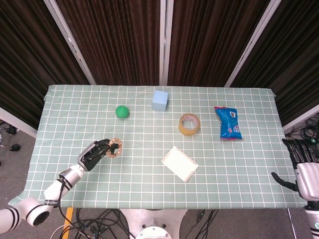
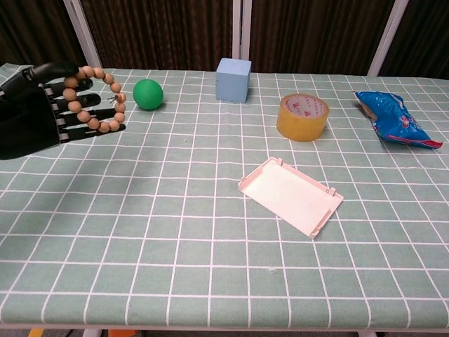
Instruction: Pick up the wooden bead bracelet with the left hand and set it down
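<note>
The tabletop (image 1: 239, 164) stretches wide under a pale green checked cloth, dark curtains (image 1: 124, 40) hanging behind it. Over its near-left part the left hand (image 2: 42, 116) is lifted above the cloth, palm toward the chest camera, and the wooden bead bracelet (image 2: 95, 98) hangs looped over its dark fingers (image 2: 84, 116), held clear of the tabletop. From the head view the same left hand (image 1: 94, 153) carries the bracelet (image 1: 114, 148) at its fingertips. Off the right edge of the tabletop, the right hand (image 1: 305, 172) waits with fingers spread and nothing in it. Near the middle lies a pale pink rectangular lid (image 2: 290, 194), flat and set at an angle. At the far right sits a blue snack packet (image 2: 396, 119). Left of it stands a roll of yellowish packing tape (image 2: 302, 116), hole facing up. Behind, near the far edge, is a light blue cube (image 2: 233, 79). Further left, a green ball (image 2: 147, 93) rests just beyond the raised bracelet.
</note>
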Available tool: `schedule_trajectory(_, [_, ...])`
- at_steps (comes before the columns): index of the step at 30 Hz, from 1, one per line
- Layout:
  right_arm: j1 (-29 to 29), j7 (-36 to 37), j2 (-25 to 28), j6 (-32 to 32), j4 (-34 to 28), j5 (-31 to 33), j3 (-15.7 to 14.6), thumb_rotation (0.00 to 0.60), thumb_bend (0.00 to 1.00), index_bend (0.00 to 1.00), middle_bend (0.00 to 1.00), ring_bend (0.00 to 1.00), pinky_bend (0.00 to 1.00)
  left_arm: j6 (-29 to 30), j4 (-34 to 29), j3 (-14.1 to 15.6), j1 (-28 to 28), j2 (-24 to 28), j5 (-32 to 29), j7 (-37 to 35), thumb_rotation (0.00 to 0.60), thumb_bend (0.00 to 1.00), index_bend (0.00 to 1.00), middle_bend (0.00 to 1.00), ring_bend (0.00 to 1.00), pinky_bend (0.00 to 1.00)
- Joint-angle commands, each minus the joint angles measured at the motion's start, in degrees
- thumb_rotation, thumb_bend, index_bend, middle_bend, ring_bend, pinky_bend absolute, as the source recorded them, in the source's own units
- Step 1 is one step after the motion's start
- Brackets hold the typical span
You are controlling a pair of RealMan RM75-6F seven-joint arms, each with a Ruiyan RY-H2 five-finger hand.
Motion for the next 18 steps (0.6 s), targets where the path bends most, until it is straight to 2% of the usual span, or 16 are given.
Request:
schedule_trajectory(1, [-0.13, 0.18, 0.0, 0.15, 0.07, 0.02, -0.03, 0.6, 0.06, 0.02, 0.13, 0.0, 0.0, 1.18, 0.18, -0.63, 0.27, -1.51, -0.96, 1.13, 0.361, 0.45, 0.57, 0.6, 0.26, 0.16])
schedule_trajectory(2, [-0.18, 0.21, 0.0, 0.25, 0.1, -0.01, -0.04, 0.6, 0.06, 0.02, 0.13, 0.0, 0.0, 1.61, 0.37, -0.89, 0.44, -2.06, -1.34, 1.66, 0.322, 0.44, 0.57, 0.6, 0.26, 0.16])
schedule_trajectory(5, [-0.36, 0.36, 0.09, 0.59, 0.17, -0.15, -0.06, 0.6, 0.06, 0.02, 0.13, 0.0, 0.0, 2.7, 0.72, -1.67, 0.95, -3.65, -2.61, 3.78, 0.261, 0.41, 0.57, 0.6, 0.26, 0.16])
schedule_trajectory(11, [-0.76, 0.68, 0.3, 1.32, 0.27, -0.37, -0.1, 0.6, 0.06, 0.02, 0.13, 0.0, 0.0, 3.24, -0.61, -2.77, 1.53, -4.46, -4.35, 3.86, 0.243, 0.37, 0.57, 0.6, 0.27, 0.16])
schedule_trajectory(13, [-0.84, 0.77, 0.31, 1.44, 0.34, -0.49, -0.15, 0.6, 0.06, 0.02, 0.13, 0.0, 0.0, 2.43, -1.85, -3.3, 1.83, -4.41, -6.43, 5.27, 0.271, 0.37, 0.57, 0.61, 0.3, 0.16])
schedule_trajectory(14, [-0.86, 0.84, 0.35, 1.45, 0.33, -0.54, -0.17, 0.6, 0.06, 0.02, 0.13, 0.0, 0.0, 1.84, -2.66, -3.62, 1.93, -4.24, -7.65, 6.24, 0.311, 0.37, 0.58, 0.62, 0.33, 0.16])
schedule_trajectory(16, [-0.92, 1.06, 0.47, 1.68, 0.33, -0.69, -0.14, 0.6, 0.06, 0.02, 0.13, 0.0, 0.0, 0.73, -4.0, -3.76, 1.87, -3.61, -8.75, 9.21, 0.355, 0.38, 0.58, 0.62, 0.34, 0.17])
schedule_trajectory(18, [-1.02, 1.2, 0.81, 2.18, 0.3, -0.83, 0.04, 0.6, 0.06, 0.02, 0.13, 0.0, 0.0, 0.04, -4.56, -3.83, 1.91, -3.3, -9.64, 12.64, 0.365, 0.4, 0.58, 0.63, 0.34, 0.17])
